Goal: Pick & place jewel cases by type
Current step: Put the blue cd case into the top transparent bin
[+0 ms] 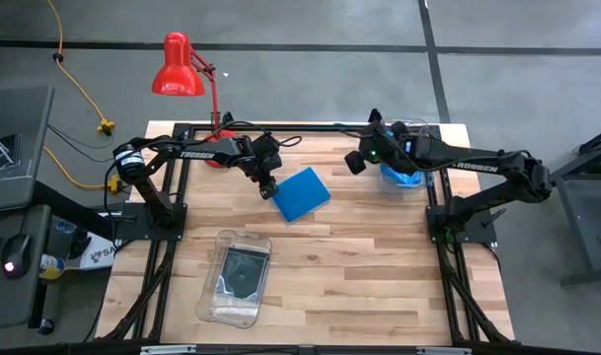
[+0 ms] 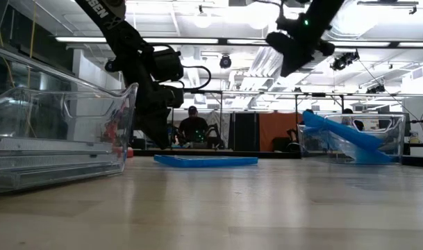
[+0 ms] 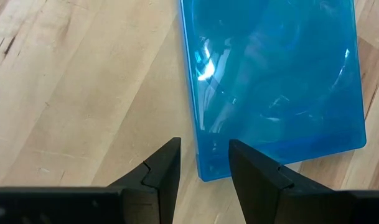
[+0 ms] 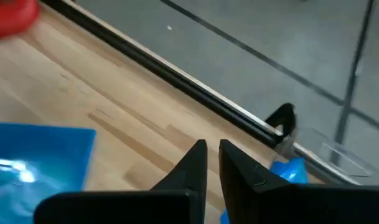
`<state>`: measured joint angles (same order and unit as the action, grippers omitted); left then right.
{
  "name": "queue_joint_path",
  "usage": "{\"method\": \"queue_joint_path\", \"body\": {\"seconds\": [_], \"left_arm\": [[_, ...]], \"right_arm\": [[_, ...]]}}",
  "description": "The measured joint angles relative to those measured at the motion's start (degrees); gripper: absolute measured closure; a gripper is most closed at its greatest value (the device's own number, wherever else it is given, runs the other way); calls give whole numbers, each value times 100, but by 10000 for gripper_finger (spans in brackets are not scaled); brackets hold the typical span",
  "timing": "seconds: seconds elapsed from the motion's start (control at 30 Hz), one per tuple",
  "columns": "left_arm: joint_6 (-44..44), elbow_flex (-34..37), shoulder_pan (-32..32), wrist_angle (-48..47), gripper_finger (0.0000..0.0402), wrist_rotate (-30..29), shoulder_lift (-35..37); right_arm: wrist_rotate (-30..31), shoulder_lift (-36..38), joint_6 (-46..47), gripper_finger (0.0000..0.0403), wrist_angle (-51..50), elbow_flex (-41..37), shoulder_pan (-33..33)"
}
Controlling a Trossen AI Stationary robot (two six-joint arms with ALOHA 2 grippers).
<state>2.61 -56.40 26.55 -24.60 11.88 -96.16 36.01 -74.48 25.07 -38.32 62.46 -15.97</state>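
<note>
left gripper (image 3: 205,165) hovering partly open, empty, over near corner of blue case (image 1: 303,193) | case lying flat ahead | right gripper (image 1: 353,161) farther, nearly closed, empty

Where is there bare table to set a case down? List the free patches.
Free: the wood between the clear bin and the table's right edge, and in front of the blue case. Crowded: the far edge, with lamp, both grippers and the far-right bin.
</note>
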Motion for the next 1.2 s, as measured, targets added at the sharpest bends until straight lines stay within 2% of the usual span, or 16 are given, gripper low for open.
{"method": "queue_joint_path", "body": {"seconds": [0.13,0.27,0.33,0.43,0.63,0.8,0.97,1.2], "left_arm": [[0,0,0,0,269,0,0],[0,0,0,22,269,0,0],[0,0,0,59,269,1,0],[0,0,-1,63,269,2,0],[0,0,-1,89,269,2,0],[0,0,-2,96,269,3,0],[0,0,-2,94,269,42,0],[0,0,-2,94,269,107,0]], "right_arm": [[-610,2,320,355,-10,378,-4],[-1823,2,593,324,-19,534,-2],[-2426,2,843,321,-129,537,-1],[-3043,2,1186,338,-532,537,0],[-3081,2,1394,397,-1265,535,-7],[-2718,0,1629,399,-1382,535,-73],[-3154,-43,1671,401,-1534,535,-210],[-3229,-44,1760,402,-1715,321,-219]]}}
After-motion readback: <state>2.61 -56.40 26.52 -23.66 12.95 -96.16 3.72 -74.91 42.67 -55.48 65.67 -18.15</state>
